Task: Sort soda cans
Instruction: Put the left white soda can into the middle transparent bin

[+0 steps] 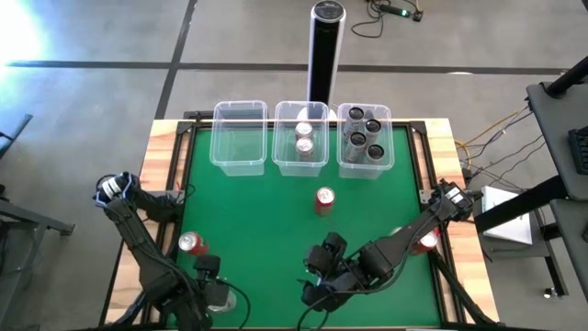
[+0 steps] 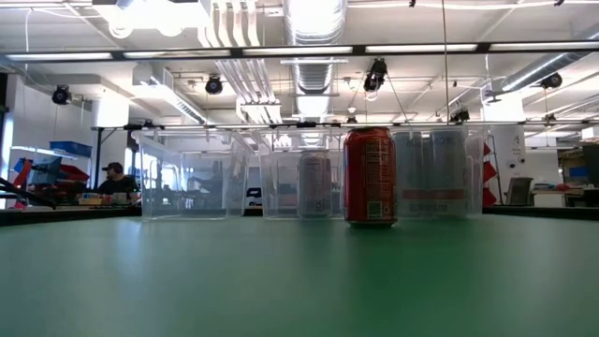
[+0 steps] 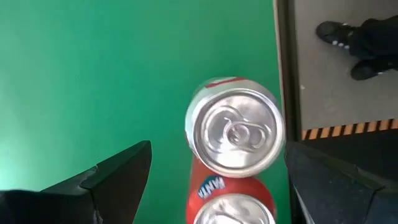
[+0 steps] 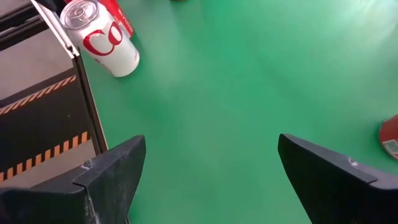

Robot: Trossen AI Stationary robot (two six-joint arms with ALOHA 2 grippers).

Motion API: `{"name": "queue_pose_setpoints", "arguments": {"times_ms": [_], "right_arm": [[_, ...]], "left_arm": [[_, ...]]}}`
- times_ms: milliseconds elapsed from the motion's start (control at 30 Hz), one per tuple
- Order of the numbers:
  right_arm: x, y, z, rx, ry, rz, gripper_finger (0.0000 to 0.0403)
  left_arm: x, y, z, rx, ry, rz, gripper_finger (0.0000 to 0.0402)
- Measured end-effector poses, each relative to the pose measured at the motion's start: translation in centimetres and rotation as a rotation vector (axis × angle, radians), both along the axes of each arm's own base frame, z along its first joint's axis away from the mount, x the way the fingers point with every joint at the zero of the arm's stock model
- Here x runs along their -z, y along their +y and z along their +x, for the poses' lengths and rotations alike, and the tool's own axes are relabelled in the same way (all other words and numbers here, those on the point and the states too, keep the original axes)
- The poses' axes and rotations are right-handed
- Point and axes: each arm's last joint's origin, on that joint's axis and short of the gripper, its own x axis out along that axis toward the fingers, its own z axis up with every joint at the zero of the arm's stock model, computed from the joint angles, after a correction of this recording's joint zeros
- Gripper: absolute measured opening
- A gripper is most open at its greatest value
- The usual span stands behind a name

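In the high view my left gripper [image 1: 213, 280] is at the near left and my right gripper [image 1: 317, 276] at the near middle. Both are open with nothing in them. The left wrist view looks down on a silver-topped soda can [image 3: 235, 138] and a red one [image 3: 231, 202] standing by the table's left edge, with my left gripper [image 3: 217, 149] above them. My right gripper [image 4: 211, 140] is over bare green table. A red soda can [image 1: 324, 199] stands upright mid-table. A silver can with red lettering [image 4: 99, 37] stands by the right edge.
Three clear tubs line the far edge: the left tub [image 1: 239, 158] has nothing in it, the middle tub [image 1: 300, 165] holds two silver cans, the right tub [image 1: 365, 170] several dark ones. A tall black post [image 1: 324, 41] stands behind. Black rails [image 1: 161, 184] border the green mat.
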Motion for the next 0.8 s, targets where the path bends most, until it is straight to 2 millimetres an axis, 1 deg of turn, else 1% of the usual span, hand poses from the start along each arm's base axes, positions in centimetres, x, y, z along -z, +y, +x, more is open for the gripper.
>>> {"name": "queue_pose_setpoints", "arguments": {"times_ms": [133, 233, 400, 667, 800], "right_arm": [[0.0, 0.0, 0.0, 0.007, -0.001, 0.006, 0.0361], [0.0, 0.0, 0.0, 0.013, -0.003, 0.011, 0.0361], [0.0, 0.0, 0.0, 0.035, -0.007, 0.03, 0.0361], [0.0, 0.2, -0.1, 0.059, -0.009, 0.058, 0.0361], [0.0, 0.2, -0.1, 0.059, -0.01, 0.059, 0.0361]], "left_arm": [[-0.7, 0.3, -0.2, -0.003, -0.02, -0.026, 0.0351], [-0.9, 0.0, -0.2, 0.002, -0.044, -0.059, 0.0351], [1.3, -0.8, 0.1, 0.015, 0.017, -0.016, 0.0351], [3.2, -0.5, 0.1, 0.023, -0.001, 0.044, 0.0351], [4.6, -0.6, 0.3, 0.027, -0.026, 0.017, 0.0351]]}}
